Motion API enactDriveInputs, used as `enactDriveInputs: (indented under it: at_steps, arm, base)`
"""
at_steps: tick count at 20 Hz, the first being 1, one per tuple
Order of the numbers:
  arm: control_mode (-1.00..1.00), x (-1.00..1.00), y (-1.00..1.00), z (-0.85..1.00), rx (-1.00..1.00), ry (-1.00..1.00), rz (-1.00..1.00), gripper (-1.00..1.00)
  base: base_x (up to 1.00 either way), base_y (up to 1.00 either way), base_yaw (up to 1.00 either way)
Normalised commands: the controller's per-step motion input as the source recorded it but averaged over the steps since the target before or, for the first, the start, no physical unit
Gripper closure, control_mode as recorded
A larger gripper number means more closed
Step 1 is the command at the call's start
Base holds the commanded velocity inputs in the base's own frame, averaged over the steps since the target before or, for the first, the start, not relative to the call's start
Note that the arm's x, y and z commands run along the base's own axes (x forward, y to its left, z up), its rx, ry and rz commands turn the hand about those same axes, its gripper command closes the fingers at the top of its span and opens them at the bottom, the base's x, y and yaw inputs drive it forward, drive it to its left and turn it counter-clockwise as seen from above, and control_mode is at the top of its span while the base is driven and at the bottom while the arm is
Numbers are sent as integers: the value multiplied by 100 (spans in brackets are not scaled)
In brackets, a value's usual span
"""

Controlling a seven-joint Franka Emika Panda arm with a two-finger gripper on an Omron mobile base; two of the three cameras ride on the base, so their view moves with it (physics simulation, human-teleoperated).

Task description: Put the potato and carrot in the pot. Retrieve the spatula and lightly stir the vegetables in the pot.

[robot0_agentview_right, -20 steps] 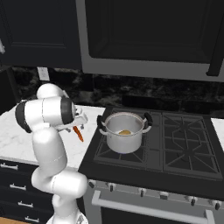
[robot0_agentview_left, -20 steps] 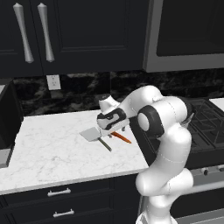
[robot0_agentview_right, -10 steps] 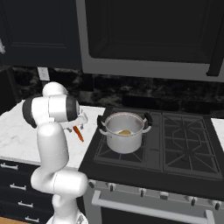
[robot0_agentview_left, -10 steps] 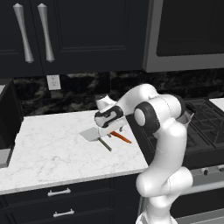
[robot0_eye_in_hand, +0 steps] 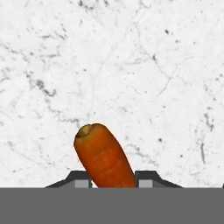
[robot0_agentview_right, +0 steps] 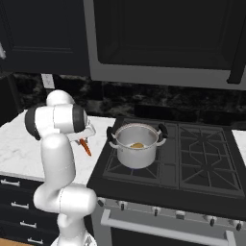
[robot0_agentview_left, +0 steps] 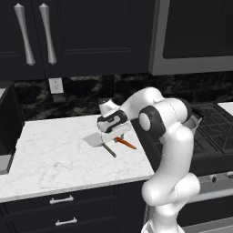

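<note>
The carrot (robot0_eye_in_hand: 105, 159) lies on the white marble counter (robot0_agentview_left: 54, 154), its blunt end just past the fingers. My gripper (robot0_eye_in_hand: 113, 181) is down over its thick part, both fingertips (robot0_eye_in_hand: 81, 179) pressed to its sides. From the left base view the gripper (robot0_agentview_left: 113, 134) sits low on the carrot (robot0_agentview_left: 126, 144), beside the spatula (robot0_agentview_left: 96, 140), whose grey blade lies flat with the dark handle pointing to the counter's front. The steel pot (robot0_agentview_right: 137, 153) stands on the stove's front left burner with the potato (robot0_agentview_right: 138, 145) inside. The carrot (robot0_agentview_right: 86, 146) shows past my arm.
The black stove (robot0_agentview_right: 192, 163) adjoins the counter's right end. A dark upright appliance stands at the counter's far left. Dark cabinets and a microwave (robot0_agentview_right: 163, 38) hang overhead. A wall socket (robot0_agentview_left: 57, 85) is on the backsplash.
The jaws have closed in from wide open onto the carrot. The hand has sunk slightly toward the counter. Carrot, spatula and pot stay where they were.
</note>
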Motion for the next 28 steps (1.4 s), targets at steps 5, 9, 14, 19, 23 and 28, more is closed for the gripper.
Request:
enactDriveInputs:
  at_steps: [5, 9, 14, 19, 23, 28]
  arm:
    - [-100, -82, -2, 3, 0, -7, 0, 100]
    - [-100, -100, 0, 49, 2, -35, 0, 100]
    - [-100, -90, -10, 71, 1, -40, 0, 100]
    - [-100, -97, -37, 97, 7, -38, 0, 100]
    - [-100, -76, -46, 100, 9, -35, -3, 100]
    - [-100, -28, -49, 100, 12, -21, -8, 100]
  base:
    - [0, 0, 0]
    - [0, 0, 0]
    - [0, 0, 0]
    - [0, 0, 0]
    - [0, 0, 0]
    - [0, 0, 0]
